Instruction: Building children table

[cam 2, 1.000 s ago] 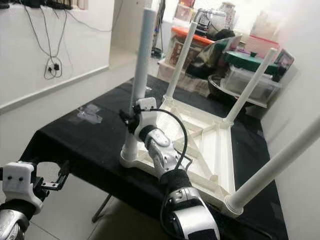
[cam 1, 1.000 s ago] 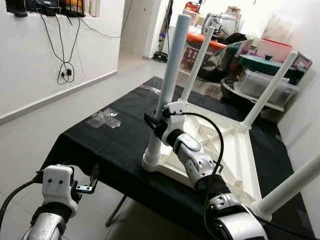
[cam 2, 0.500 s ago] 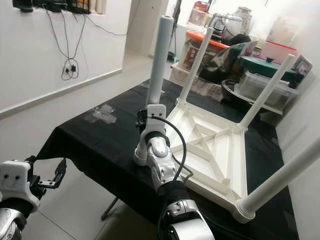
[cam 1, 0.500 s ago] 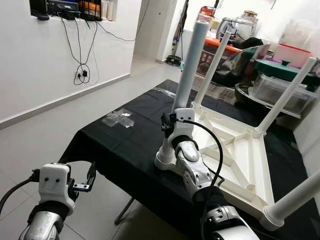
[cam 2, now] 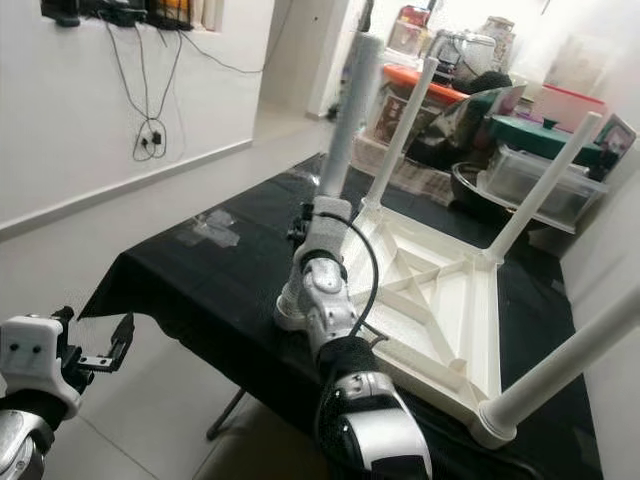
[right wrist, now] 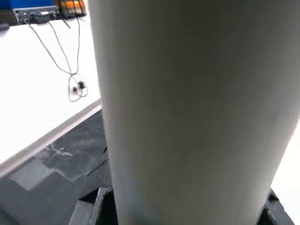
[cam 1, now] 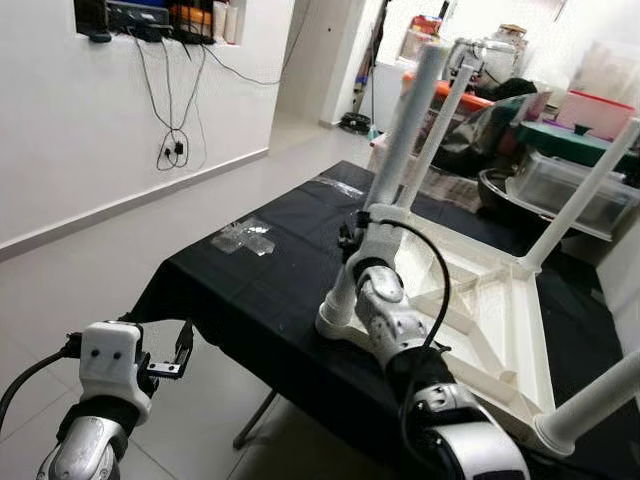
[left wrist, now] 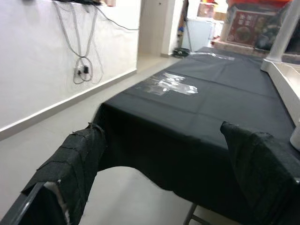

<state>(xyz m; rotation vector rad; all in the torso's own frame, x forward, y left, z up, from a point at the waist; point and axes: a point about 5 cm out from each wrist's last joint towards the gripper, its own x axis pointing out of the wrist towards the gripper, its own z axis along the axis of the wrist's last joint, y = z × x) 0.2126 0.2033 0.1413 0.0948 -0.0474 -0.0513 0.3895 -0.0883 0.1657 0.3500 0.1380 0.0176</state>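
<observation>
- Our right end effector [cam 1: 352, 232] is clamped on the near-left leg [cam 1: 400, 150] of the white kids' table [cam 1: 490, 310], low on the leg; in the wrist view the leg [right wrist: 187, 108] sits between the fingers.
- The table lies upside down on the black-clothed bench [cam 1: 250, 290], at 3 o'clock on it, all four legs up.
- Our left end effector [cam 1: 180, 355] hangs at 7 o'clock, off the bench's near-left corner, over the floor [cam 1: 90, 270], fingers [left wrist: 75, 159] spread apart, empty.
- Clear tape patch [cam 1: 245, 238] on the cloth at 10 o'clock.
</observation>
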